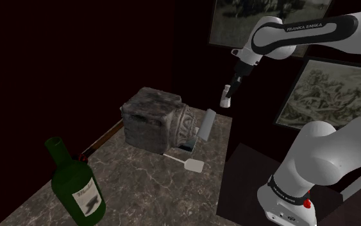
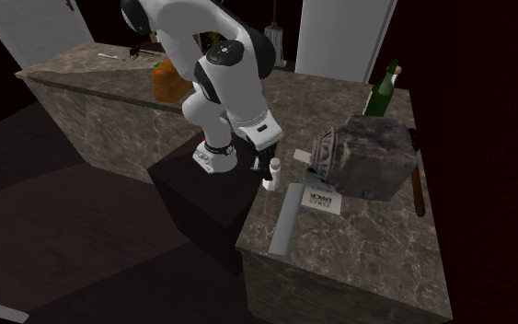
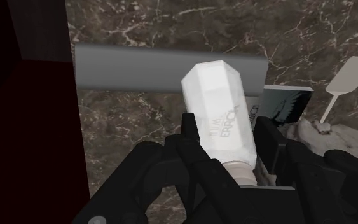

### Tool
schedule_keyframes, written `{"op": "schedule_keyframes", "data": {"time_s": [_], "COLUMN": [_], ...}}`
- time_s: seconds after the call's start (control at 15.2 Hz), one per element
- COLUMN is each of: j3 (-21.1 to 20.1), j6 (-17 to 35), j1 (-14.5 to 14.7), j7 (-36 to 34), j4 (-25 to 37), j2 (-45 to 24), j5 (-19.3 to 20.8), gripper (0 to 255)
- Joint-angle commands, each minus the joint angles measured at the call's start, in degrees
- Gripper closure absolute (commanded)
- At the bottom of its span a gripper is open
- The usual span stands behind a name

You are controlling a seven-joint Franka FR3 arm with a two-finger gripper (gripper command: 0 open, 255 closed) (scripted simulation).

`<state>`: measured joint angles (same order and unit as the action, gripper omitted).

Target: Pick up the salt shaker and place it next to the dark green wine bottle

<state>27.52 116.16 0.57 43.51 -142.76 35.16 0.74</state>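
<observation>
Shoulder view: the all-black two-finger gripper [image 1: 235, 83] is closed on the small white faceted salt shaker [image 1: 226, 97], taken at its top end, so the body hangs free in the air, above the edge of the dark marbled stone counter [image 1: 140, 186] nearest the stand, just over one end of a plain grey flat bar [image 1: 208, 123]. The dark green glass wine bottle w/ a pale label [image 1: 77, 187] stands upright near the counter corner at the shoulder view's lower left, well apart from the shaker; a rough grey stone block [image 1: 148, 119] lies btw. them. Second exterior view: the shaker is clear of the counter, close to the corner beside the stand, and the bottle is at the far edge, behind the block. Wrist view: the two fingers [image 3: 190, 127] clasp the shaker from both sides near its ribbed neck, and it sits a little slanted in the grip. My judgement: the shaker is light and stiff, prob. smooth plastic or glass, so rather slippery; with the hold so near one end it may swing or turn btw. the pads. A hold at mid-body on two opposite flat facets would be more secure. The carry should pass round or over the block, and the set-down beside the bottle should be slow, because the bottle is tall and may tip if knocked.
</observation>
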Motion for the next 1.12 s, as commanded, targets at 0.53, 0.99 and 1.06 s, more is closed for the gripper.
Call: {"op": "schedule_keyframes", "data": {"time_s": [0.53, 0.99, 1.06], "j3": [-1.6, -2.4, -2.5], "j6": [-7.7, -12.9, -13.6], "j1": [0.2, 0.6, 0.7], "j7": [-1.7, -2.6, -2.7], "j4": [6.8, 12.2, 13.0], "j2": [1.1, 1.0, 0.9], "j5": [-0.3, -0.7, -0.8], "gripper": [255, 255, 255]}}
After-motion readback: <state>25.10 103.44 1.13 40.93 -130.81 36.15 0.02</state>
